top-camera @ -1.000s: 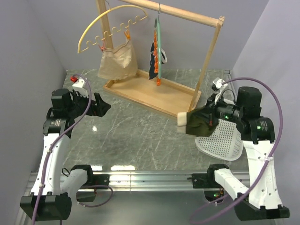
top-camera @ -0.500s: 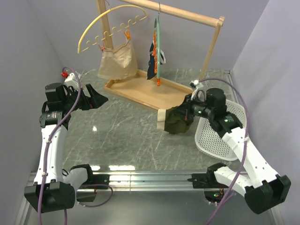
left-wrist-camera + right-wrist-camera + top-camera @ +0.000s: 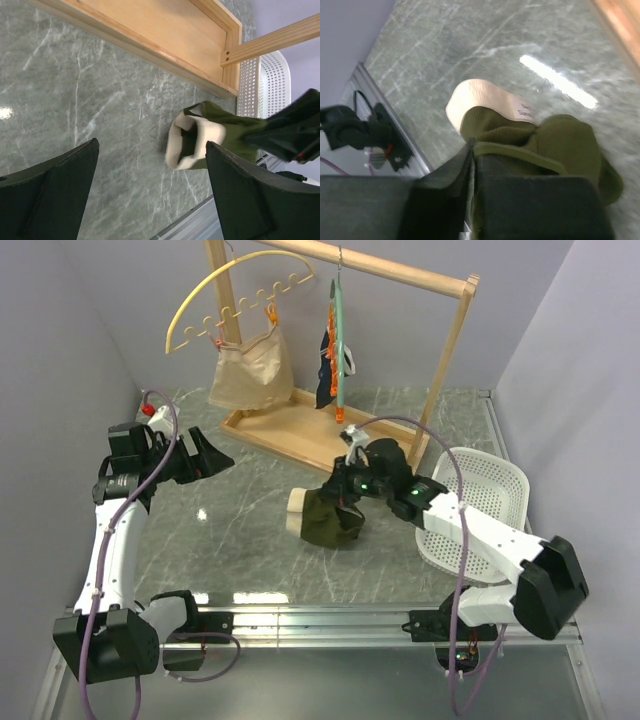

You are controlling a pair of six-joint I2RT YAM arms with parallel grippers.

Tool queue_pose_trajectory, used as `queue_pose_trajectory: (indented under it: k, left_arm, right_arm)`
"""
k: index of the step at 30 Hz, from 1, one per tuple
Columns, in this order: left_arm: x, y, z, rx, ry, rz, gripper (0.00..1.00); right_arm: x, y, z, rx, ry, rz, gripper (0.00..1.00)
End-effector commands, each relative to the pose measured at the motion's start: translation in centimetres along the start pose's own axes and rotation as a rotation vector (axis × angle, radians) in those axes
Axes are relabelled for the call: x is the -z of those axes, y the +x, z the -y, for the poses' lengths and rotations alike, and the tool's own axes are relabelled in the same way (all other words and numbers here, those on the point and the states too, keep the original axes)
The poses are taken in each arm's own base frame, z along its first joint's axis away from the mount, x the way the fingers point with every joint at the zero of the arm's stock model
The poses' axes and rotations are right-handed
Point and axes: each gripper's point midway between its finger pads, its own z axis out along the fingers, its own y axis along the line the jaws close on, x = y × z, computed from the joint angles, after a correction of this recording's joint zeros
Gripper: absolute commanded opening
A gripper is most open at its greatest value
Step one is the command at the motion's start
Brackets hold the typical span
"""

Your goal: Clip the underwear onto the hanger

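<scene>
My right gripper [image 3: 345, 492] is shut on the olive-green underwear [image 3: 325, 520], whose tan waistband [image 3: 297, 513] points left, low over the middle of the table. The right wrist view shows the cloth [image 3: 555, 145] pinched between the closed jaws. My left gripper [image 3: 212, 457] is open and empty at the left, apart from the garment; its wrist view shows the underwear [image 3: 215, 135] ahead between its fingers. The teal hanger [image 3: 339, 330] with orange clips hangs edge-on from the wooden rail, above the tray.
A wooden rack [image 3: 455, 335] with a tray base [image 3: 300, 435] stands at the back. A cream scalloped hanger [image 3: 215, 305] holds a beige garment [image 3: 250, 375]. A navy garment [image 3: 327, 365] hangs by the teal hanger. A white perforated basket [image 3: 490, 495] sits right.
My right gripper has carried the underwear leftward from over the basket to the table's middle and lower. My left gripper has shifted slightly and stays open.
</scene>
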Motion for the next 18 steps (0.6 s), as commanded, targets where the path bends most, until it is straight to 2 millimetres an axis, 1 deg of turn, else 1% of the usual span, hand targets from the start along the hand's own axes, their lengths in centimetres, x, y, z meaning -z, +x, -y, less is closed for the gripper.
queue_pose_trajectory:
  k: [1, 2, 3, 4, 5, 7, 8, 9, 10, 11, 12, 14, 15, 16, 17, 18]
  left_arm:
    - [-0.2, 0.4, -0.2, 0.000, 0.013, -0.026, 0.93]
    - [-0.2, 0.9, -0.5, 0.007, 0.003, -0.049, 0.92]
    - [-0.3, 1.4, -0.8, 0.014, -0.004, -0.065, 0.91]
    - [-0.5, 1.7, -1.0, 0.021, -0.007, -0.080, 0.91]
    - [-0.5, 2.0, -1.3, 0.016, -0.015, -0.091, 0.90]
    - [-0.3, 2.8, -1.6, 0.028, -0.035, -0.114, 0.89]
    - [-0.3, 3.6, -2.1, 0.042, -0.047, -0.131, 0.88]
    - [-0.3, 4.2, -2.3, 0.054, -0.055, -0.147, 0.87]
    - [-0.4, 4.9, -2.6, 0.061, -0.060, -0.167, 0.85]
    - [-0.7, 6.2, -3.0, 0.078, -0.072, -0.200, 0.84]
    - [-0.9, 6.9, -3.3, 0.106, -0.074, -0.224, 0.83]
    - [-1.3, 7.7, -3.3, 0.104, -0.062, -0.256, 0.81]
    - [-1.7, 8.3, -2.9, 0.093, -0.056, -0.286, 0.79]
    - [-2.2, 8.7, -3.0, 0.107, -0.059, -0.312, 0.79]
    - [-2.5, 9.4, -2.9, 0.114, -0.056, -0.334, 0.78]
    - [-3.0, 10.1, -2.4, 0.106, -0.043, -0.363, 0.77]
  right_arm:
    - [-3.0, -1.2, -5.0, 0.023, -0.117, 0.016, 0.36]
    - [-4.7, 1.2, -5.1, 0.032, -0.123, -0.073, 0.51]
    - [-5.3, 2.6, -5.4, 0.067, -0.129, -0.127, 0.58]
    - [-5.7, 3.5, -6.5, 0.091, -0.152, -0.164, 0.62]
    - [-5.6, 5.0, -7.4, 0.105, -0.187, -0.214, 0.69]
    - [-5.4, 5.9, -7.4, 0.106, -0.204, -0.236, 0.71]
    - [-4.7, 5.1, -7.9, 0.114, -0.222, -0.209, 0.71]
    - [-4.3, 5.0, -7.8, 0.128, -0.223, -0.199, 0.70]
    - [-3.9, 5.0, -7.4, 0.138, -0.209, -0.195, 0.70]
    - [-3.1, 3.7, -7.2, 0.157, -0.189, -0.152, 0.68]
    - [-2.7, 2.9, -6.7, 0.191, -0.172, -0.128, 0.68]
    - [-1.7, 1.7, -5.5, 0.222, -0.115, -0.103, 0.64]
    - [-1.6, 0.9, -3.9, 0.266, -0.056, -0.087, 0.60]
    - [-1.5, 0.2, -3.0, 0.287, -0.001, -0.080, 0.58]
    - [-1.6, 1.5, -1.3, 0.288, 0.058, -0.139, 0.57]
    - [-1.6, 1.5, 0.6, 0.285, 0.106, -0.157, 0.52]
